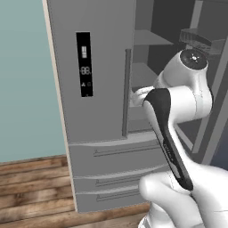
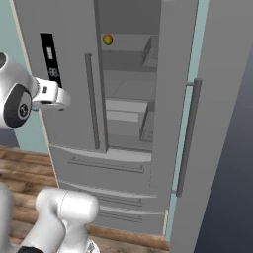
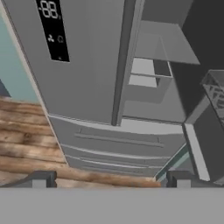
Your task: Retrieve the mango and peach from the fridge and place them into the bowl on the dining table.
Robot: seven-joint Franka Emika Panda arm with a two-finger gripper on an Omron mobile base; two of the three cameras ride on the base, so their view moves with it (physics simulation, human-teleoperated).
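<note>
The tall grey French-door fridge [image 2: 94,113] is found with its right door open, a small yellow-green, red-blushed mango [image 2: 107,39] is seen on its upper shelf, and the two-finger gripper [image 3: 109,179] is spread wide and empty, so no fruit is judged retrieved yet.

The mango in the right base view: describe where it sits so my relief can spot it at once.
Find the tall grey fridge, its right door swung open. Look inside at the top shelf, near the left edge of the opening. The mango is the small round fruit there, yellow-green with a red blush, the one coloured thing among grey shelves.

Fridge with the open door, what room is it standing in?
Most likely a kitchen: a tall grey fridge with drawers below, a small fruit on a shelf inside, and a wooden plank floor.
</note>
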